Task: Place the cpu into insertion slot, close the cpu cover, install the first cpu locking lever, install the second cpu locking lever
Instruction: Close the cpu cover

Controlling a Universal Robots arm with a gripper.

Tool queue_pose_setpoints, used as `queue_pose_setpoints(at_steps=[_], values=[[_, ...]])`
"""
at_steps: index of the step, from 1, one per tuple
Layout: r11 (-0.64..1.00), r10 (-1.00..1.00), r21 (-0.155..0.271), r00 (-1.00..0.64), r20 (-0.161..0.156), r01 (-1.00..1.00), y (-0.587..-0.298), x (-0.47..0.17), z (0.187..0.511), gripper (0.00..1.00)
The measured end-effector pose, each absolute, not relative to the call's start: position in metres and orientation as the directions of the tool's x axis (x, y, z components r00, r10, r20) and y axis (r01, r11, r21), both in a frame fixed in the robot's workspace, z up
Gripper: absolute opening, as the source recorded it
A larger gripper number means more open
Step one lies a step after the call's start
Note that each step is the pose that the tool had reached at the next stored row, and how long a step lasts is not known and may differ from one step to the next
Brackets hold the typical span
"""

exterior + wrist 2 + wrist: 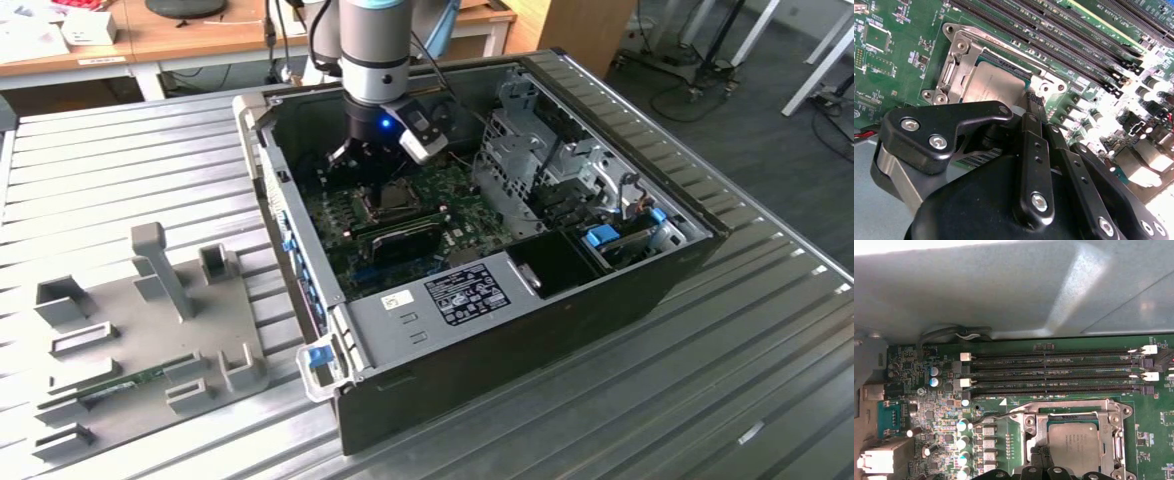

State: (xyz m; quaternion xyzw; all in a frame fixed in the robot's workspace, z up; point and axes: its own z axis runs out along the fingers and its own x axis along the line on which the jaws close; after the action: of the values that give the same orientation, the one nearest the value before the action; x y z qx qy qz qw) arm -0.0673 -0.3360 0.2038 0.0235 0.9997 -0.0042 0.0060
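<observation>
Obs. One black tower computer case point(534, 360) lies open on its side on the ribbed metal counter point(694, 410). One grey robot arm point(374, 50) hangs down into it, with one small blue light point(384, 124) glowing at its wrist.

Landmark: the small square insertion slot point(1024, 421) with a silvery rim, on the green circuit board point(1154, 415).

- Small flat square dull-grey cpu point(1074, 442): one, seated inside the insertion slot. Faint lines of print on its top, not legible.
- Thin silvery square-framed cpu cover point(1110, 440): lies flat over the insertion slot, and the cpu shows through its window.
- Black gripper point(1035, 100): at the rim of the insertion slot, tips just beside the cpu. Jaws together, nothing seen between them. Contact with the rim: cannot tell.
- Long black memory slots point(1064, 388): four, side by side, just beside the insertion slot. Two have white end clips and two have black. White print runs along them, too small to read.
- Labels: two on the case's grey ledge, apart from the insertion slot. One is a black-and-white sticker point(465, 293), the other a small white label point(398, 300). Writing unreadable.
- Grey fixture tray point(160, 335): one, outside the case, well apart from the insertion slot toward the exterior view's left. One narrow green circuit strip point(127, 383) lies on it.
</observation>
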Motion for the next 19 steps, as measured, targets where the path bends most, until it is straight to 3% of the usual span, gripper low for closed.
queue_pose_setpoints(at_steps=[19], values=[[0.999,0.047,-0.008,-0.999,-0.013,0.047,-0.3360,-0.0701,0.2006,0.10]])
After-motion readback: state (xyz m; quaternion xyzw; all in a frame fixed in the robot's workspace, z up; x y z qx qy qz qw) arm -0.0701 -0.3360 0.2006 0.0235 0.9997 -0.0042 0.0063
